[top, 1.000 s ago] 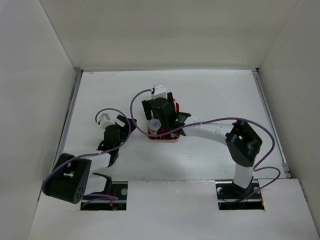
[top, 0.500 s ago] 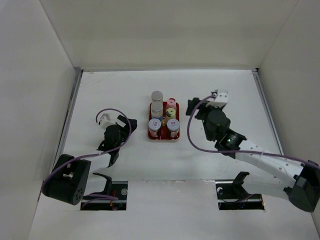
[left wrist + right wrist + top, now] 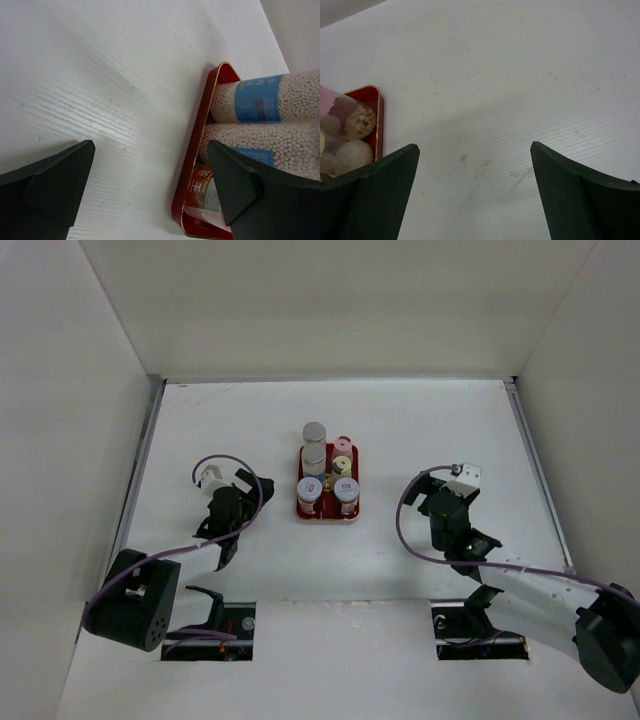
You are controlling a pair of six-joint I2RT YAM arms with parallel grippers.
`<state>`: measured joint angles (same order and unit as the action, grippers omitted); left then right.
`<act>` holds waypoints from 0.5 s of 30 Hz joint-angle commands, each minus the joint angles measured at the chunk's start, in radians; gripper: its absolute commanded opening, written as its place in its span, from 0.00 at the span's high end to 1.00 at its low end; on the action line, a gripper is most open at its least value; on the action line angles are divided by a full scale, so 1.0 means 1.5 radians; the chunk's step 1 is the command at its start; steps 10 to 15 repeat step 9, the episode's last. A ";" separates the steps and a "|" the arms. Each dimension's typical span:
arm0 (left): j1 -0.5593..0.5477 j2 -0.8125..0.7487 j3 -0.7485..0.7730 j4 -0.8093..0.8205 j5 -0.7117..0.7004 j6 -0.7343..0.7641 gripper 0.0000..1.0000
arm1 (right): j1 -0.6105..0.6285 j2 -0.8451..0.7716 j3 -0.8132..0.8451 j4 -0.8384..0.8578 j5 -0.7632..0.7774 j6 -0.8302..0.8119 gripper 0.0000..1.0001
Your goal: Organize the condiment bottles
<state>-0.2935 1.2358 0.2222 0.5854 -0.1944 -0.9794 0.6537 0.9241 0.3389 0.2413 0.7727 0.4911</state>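
Condiment bottles (image 3: 327, 472), six in all, stand packed inside the red tray (image 3: 327, 519) mid-bench (image 3: 430, 420). Two grey-capped tall ones (image 3: 315, 443) fill the tray's 11 o'clock corner, and the pink-capped (image 3: 344, 445) and yellow-green-capped (image 3: 342, 464) ones fill its 1 o'clock corner. Two white-lidded jars (image 3: 327, 490) line the 6 o'clock end. The left pincer (image 3: 151, 145) sits at the tray's 9 o'clock and the right pincer (image 3: 475, 145) at its 3 o'clock. Both gape wide, gripping nothing.
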 commanded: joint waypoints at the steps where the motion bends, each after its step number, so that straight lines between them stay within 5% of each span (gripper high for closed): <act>1: -0.004 -0.021 0.020 0.014 -0.008 0.007 0.00 | -0.004 0.028 0.016 0.020 -0.016 0.028 0.00; 15: -0.013 -0.007 0.025 0.016 -0.005 0.009 0.00 | 0.003 0.028 0.031 0.003 -0.017 0.043 0.00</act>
